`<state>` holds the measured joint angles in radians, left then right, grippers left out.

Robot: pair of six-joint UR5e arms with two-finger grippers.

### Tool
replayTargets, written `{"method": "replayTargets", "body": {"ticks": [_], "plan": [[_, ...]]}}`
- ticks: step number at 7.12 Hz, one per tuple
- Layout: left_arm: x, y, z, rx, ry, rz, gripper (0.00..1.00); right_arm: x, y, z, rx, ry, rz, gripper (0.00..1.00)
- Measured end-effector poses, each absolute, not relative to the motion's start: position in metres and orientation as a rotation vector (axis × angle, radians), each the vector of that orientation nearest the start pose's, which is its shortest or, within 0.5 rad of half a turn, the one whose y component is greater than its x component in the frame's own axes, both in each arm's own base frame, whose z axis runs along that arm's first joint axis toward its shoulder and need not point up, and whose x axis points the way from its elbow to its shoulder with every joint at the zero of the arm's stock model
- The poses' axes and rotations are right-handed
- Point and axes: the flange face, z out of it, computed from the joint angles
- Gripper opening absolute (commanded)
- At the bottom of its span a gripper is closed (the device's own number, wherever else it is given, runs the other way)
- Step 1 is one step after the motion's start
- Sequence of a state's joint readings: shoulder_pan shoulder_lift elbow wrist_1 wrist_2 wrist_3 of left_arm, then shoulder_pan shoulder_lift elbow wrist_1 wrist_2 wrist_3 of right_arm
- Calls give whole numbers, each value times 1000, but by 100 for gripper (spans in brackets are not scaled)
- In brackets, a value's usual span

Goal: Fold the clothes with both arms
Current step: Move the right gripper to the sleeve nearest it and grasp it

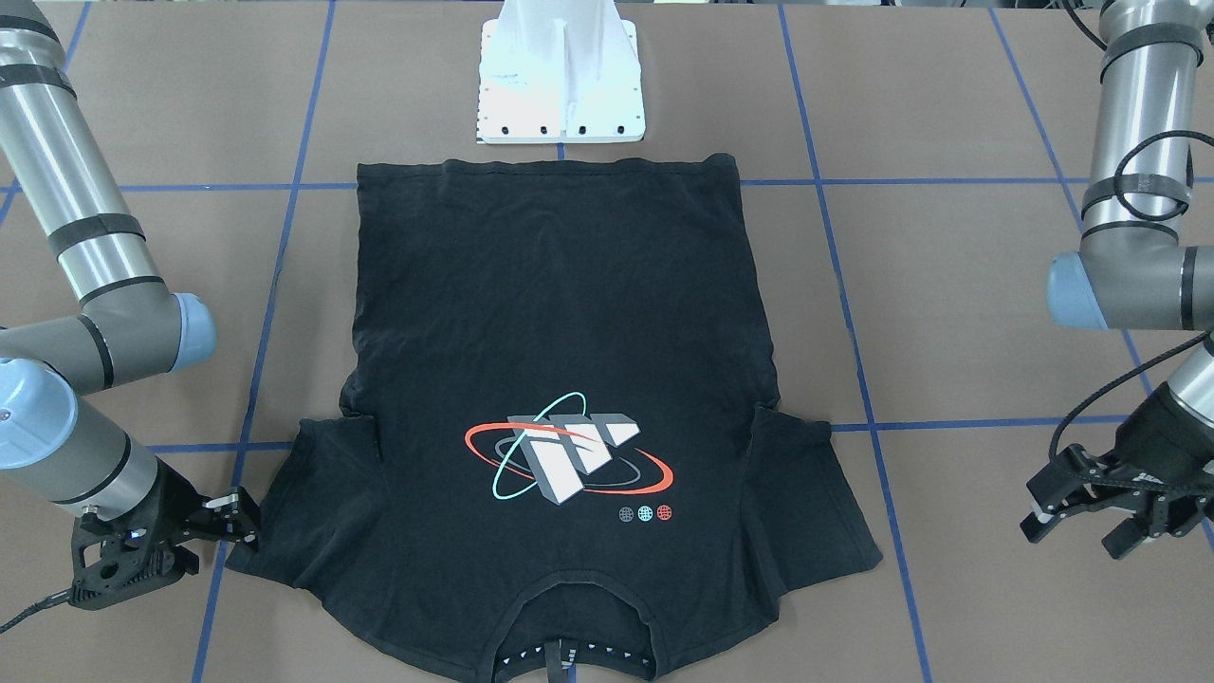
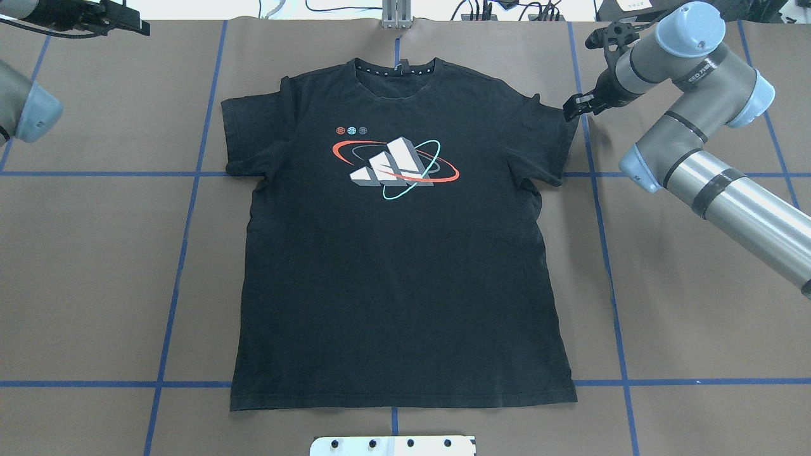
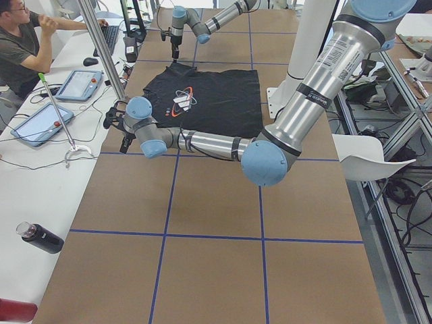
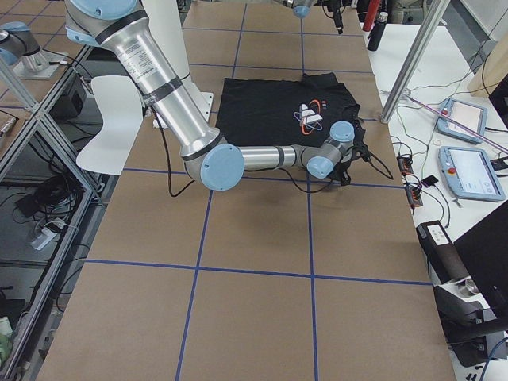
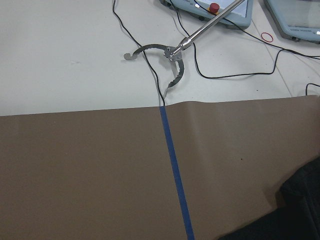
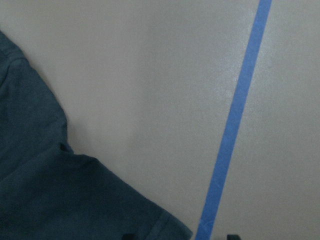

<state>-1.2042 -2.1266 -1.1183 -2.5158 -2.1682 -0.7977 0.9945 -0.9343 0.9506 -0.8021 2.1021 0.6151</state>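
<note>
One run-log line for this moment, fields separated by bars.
T-shirt flat, unfolded | right gripper open at sleeve edge | left gripper open, apart from T-shirt

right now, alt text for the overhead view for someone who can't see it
A black T-shirt lies flat, logo up, on a brown table gridded with blue tape. The right gripper is at one sleeve's edge; the left gripper is clear, at the far left corner.

1 black T-shirt (image 2: 399,266), 2 robot arms (image 1: 85,237) (image 1: 1129,190), 1 pedestal (image 1: 560,85), 2 tablets (image 3: 77,84) (image 3: 40,125), 1 person (image 3: 20,47)

place: robotics lab | evidence: blue-taped table (image 2: 95,253), teach pendants (image 4: 470,171), aluminium framing (image 3: 102,50)
</note>
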Motion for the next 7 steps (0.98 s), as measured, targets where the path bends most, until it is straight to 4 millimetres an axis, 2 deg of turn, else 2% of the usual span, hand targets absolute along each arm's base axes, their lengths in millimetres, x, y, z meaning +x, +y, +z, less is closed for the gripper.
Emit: {"method": "replayTargets", "body": {"ticks": [7], "plan": [[192,-715,437,549,1007,-69,100,-362,-695,489,342,-843,-179,55]]}}
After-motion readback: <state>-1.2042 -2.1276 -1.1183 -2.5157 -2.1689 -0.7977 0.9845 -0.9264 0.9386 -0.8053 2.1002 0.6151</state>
